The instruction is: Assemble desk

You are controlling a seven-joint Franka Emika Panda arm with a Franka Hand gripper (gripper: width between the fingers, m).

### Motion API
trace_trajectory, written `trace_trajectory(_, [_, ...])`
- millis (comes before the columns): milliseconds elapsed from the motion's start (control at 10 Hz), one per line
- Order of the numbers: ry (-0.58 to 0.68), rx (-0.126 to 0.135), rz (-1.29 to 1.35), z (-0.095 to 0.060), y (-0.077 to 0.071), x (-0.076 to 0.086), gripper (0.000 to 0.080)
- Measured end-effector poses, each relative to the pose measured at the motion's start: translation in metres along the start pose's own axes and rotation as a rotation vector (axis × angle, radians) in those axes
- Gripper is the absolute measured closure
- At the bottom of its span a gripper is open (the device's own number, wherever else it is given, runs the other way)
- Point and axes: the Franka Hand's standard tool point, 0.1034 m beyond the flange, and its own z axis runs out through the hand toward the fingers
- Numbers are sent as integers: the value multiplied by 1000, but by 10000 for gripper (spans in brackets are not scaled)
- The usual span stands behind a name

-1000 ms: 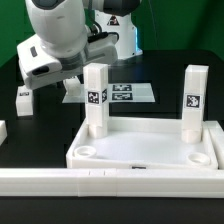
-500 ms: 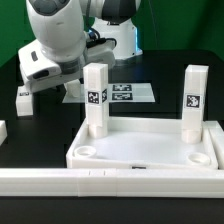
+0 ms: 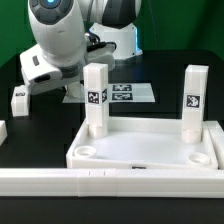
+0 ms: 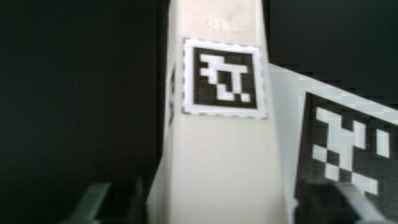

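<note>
Exterior view: black tabletop carrying a part-built desk, with the arm bent over the exterior view's left.
Desk top: white rimmed tray, flat, just behind the low rail.
Marker board: flat on the tabletop, beyond the tray.
Seated legs: left leg and right leg, upright in the two far corner sockets, tags facing the camera.
Near sockets: both vacant.
Loose leg: well apart from the tray, at the exterior view's left, under the wrist.
Gripper: part-open, one finger on each side of the loose leg; whether the pads touch it, I cannot tell.
Step in hand: judged to be the pick-up of the third leg.
Next move calls for: a firm, square hold, a straight lift, then carriage to a vacant near socket, the leg turned upright for seating.
</note>
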Motion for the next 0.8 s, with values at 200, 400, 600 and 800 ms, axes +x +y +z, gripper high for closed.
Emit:
trace_trajectory(200, [0, 0, 0, 0, 0, 0, 512])
trace_trajectory(400, [-13, 29, -14, -5, 2, -4, 512])
trace_trajectory(600, [-46, 86, -19, -39, 4, -12, 512])
trace_trajectory(800, [-44, 90, -30, -78, 4, -9, 511])
